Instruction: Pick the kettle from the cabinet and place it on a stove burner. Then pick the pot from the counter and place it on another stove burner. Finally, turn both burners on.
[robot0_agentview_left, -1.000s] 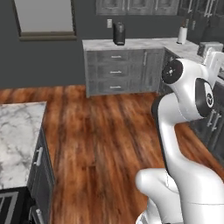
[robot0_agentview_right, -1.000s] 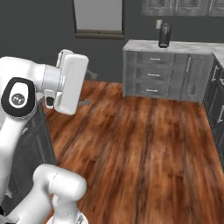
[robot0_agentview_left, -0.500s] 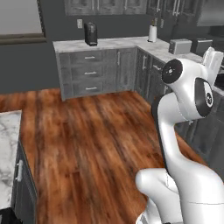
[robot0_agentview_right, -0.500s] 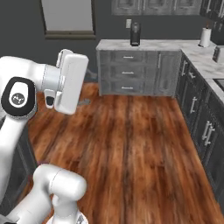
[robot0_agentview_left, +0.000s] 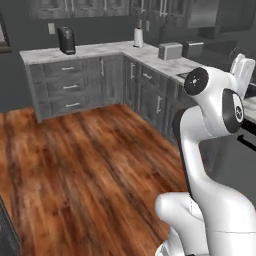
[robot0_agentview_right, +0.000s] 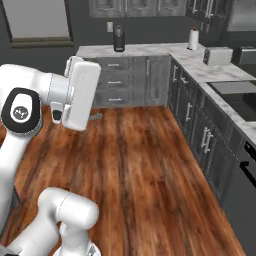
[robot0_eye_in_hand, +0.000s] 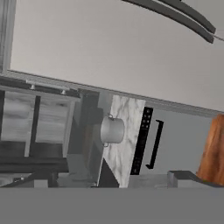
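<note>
A wide stretch of wooden floor (robot0_agentview_left: 90, 165) lies open between the robot and the dark grey drawers, with the counter (robot0_agentview_right: 200, 65) running along the back wall and down the right side. On it stand a dark appliance (robot0_agentview_left: 66, 40), a white roll (robot0_agentview_right: 193, 39) and a toaster (robot0_agentview_right: 217, 56) (all well apart). In the hand view the pot (robot0_eye_in_hand: 112, 130) sits on a marble strip beside a black control panel (robot0_eye_in_hand: 142, 140); the gripper's jaws stand wide, holding nothing

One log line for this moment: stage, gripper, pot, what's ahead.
stage: approaching kitchen run | gripper: open, nothing held | pot: on marble counter beside the dishwasher front | kettle: not yet picked | ahead: toaster, paper towel roll
</note>
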